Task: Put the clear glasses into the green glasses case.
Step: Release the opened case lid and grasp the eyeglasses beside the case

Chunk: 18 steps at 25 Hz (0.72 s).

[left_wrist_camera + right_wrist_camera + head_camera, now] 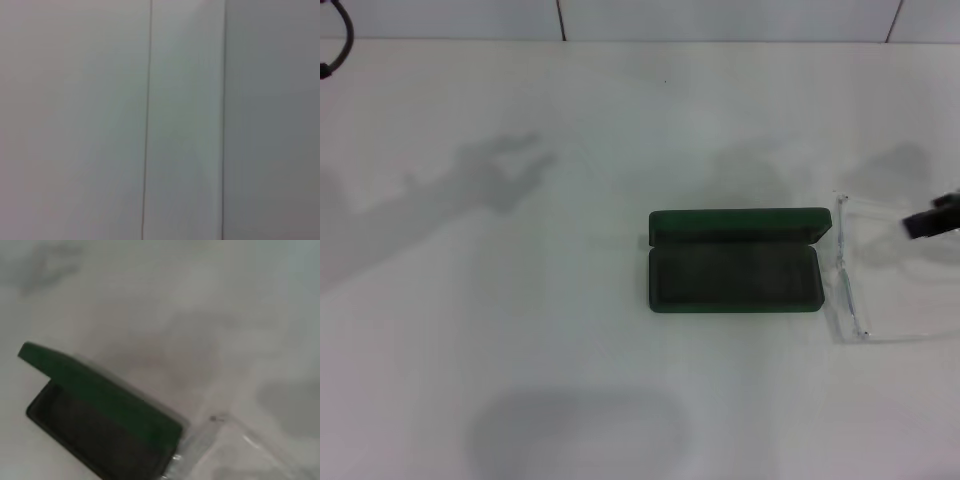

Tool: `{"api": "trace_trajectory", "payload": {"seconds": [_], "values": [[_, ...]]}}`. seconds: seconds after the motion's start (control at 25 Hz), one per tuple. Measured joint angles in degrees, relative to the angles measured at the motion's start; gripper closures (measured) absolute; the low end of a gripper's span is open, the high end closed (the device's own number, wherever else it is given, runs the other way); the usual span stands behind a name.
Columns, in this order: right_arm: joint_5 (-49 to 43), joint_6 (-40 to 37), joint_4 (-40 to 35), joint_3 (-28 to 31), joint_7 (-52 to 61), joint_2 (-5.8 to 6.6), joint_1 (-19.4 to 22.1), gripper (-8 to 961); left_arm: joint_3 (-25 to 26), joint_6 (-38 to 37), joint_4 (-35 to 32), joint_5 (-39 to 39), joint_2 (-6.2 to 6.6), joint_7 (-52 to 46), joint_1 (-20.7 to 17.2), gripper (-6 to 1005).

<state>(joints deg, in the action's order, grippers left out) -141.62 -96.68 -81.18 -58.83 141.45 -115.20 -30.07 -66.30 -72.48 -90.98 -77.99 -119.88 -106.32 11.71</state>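
The green glasses case (pixel 735 262) lies open in the middle of the white table, its lid standing up at the far side and its dark lining bare. Just right of it lie the clear glasses (pixel 847 280), front towards the case and temples unfolded, reaching towards the right edge of the head view. A dark part of my right gripper (pixel 932 222) shows at that edge, above the far temple. The right wrist view shows the case (pixel 100 415) and the glasses (pixel 210 445) beside its end. My left gripper is out of view.
The white table (pixel 520 300) runs back to a tiled wall (pixel 720 18). A black cable (pixel 334 50) hangs at the far left corner. The left wrist view holds only pale flat panels with seams (pixel 147 120).
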Motion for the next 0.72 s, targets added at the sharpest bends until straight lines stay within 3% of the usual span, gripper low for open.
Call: {"api": "trace_trajectory", "payload": {"seconds": [0.24,0.48,0.72], "values": [[-2.6,-3.3,3.8,-7.1,9.1,-0.14,-8.7,445,1.4,-1.5,4.7,-0.3,0.34,2.7,3.1,632],[-2.7,-4.0,5.4,-8.7,12.6,-0.31,-11.9,444,4.0,-4.3,6.7,-0.3,0.27,3.3,3.8,632],[-2.8,-3.2,12.5,-9.0,15.0,-0.38,-15.2,444,4.7,-5.3,8.2,0.1,0.27,3.8,4.0,633]]}}
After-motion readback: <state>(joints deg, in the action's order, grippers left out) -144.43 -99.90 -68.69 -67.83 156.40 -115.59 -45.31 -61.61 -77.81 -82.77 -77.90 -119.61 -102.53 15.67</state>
